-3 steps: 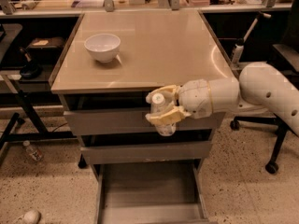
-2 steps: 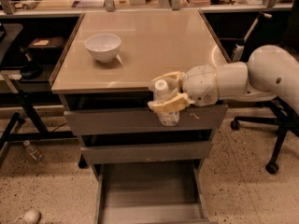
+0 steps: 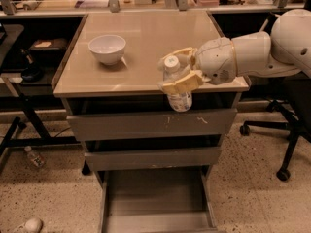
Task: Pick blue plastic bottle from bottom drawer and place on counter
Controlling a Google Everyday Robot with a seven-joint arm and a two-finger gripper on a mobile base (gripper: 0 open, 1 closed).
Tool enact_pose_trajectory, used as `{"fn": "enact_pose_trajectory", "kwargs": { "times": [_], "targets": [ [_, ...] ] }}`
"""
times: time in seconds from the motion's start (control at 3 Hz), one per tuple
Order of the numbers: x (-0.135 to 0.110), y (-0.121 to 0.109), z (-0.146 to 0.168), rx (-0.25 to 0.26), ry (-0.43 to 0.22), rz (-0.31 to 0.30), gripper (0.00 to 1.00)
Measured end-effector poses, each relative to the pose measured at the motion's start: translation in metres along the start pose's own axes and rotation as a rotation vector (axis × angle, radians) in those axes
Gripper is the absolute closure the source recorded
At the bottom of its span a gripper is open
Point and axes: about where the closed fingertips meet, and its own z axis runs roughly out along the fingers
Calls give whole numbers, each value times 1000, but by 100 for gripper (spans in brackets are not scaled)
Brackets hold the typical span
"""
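Camera view shows the bottle [image 3: 180, 100] higher than a second ago. The gripper [image 3: 167, 75], at the tabletop's [image 3: 146, 33] front edge right of centre, has carried it up past the top drawer's front. The cap now stands above the rim, while the base still hangs below the edge, outside it. The jaws are closed on the bottle's upper body, one on either side. I judge it needs a little more height, then a move inward over the tabletop before release. Below the tabletop, the bottom drawer [image 3: 155, 198] stands pulled out, its floor bare. The bowl [image 3: 107, 47], on the tabletop's left rear, looks empty.
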Motion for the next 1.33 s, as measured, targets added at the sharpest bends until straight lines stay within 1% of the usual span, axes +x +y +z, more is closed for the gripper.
{"fn": "enact_pose_trajectory", "kwargs": {
  "times": [0.33,0.67,1.33],
  "targets": [
    [-21,-16,-12,8,-21,-15,100],
    [-43,-43,-27,9,-48,-15,100],
    [-47,-95,-32,-42,-102,49,100]
  ]
}}
